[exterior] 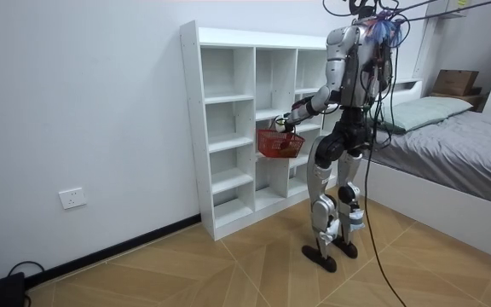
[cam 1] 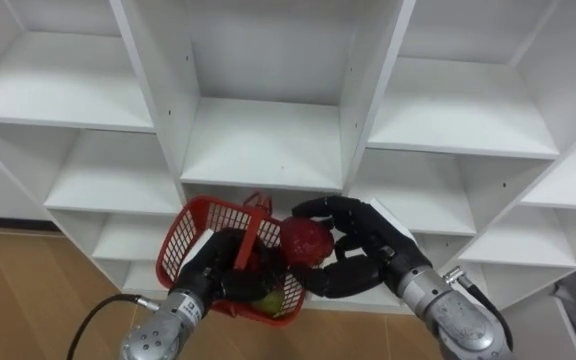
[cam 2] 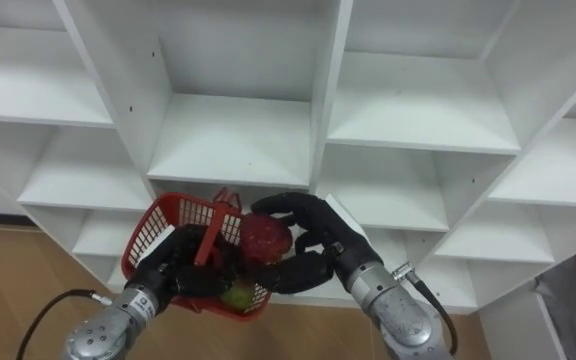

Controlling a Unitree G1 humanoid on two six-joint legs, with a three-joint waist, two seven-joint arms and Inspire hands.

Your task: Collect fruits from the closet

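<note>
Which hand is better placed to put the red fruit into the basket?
Right. The right hand grips the red fruit above the red basket, which the left hand holds.

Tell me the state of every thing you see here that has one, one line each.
red basket: held up before the shelves, with fruit inside.
left hand: shut on the basket's handle.
red fruit: gripped at the basket's right edge.
right hand: shut on the red fruit.
green fruit: lying in the basket.
white shelf unit: upright, open-fronted.
</note>
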